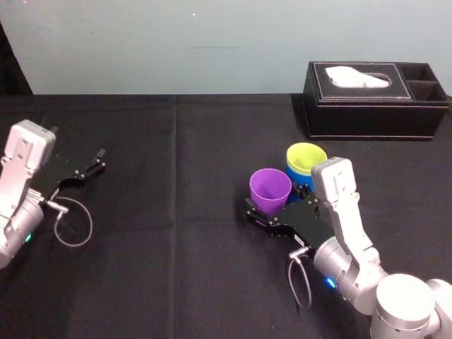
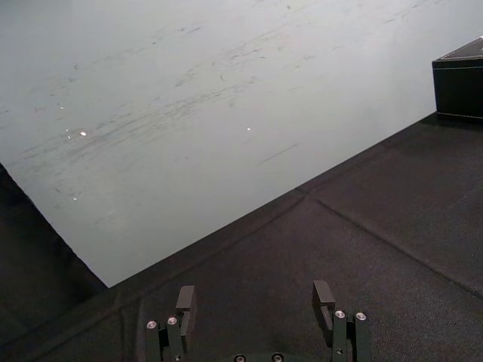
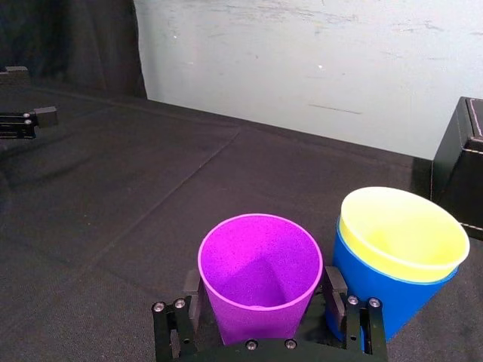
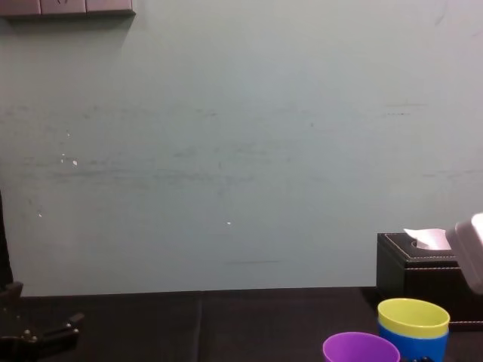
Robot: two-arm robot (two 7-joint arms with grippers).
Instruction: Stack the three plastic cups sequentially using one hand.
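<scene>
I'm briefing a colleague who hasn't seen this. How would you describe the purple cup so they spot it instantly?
Find the black tissue box, far right. In front of it a yellow-green cup sits nested in a blue cup; the purple cup is just left of them, the only one unstacked, between the right gripper's open fingers.

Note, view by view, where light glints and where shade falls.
Left wrist view: tiny bright glints dot the pale wall beyond the idle left hand. Chest view: the same specks. Right wrist view: the purple cup, at the right hand, darkens toward its bottom. Head view: the black tablecloth shows almost no shadows.
</scene>
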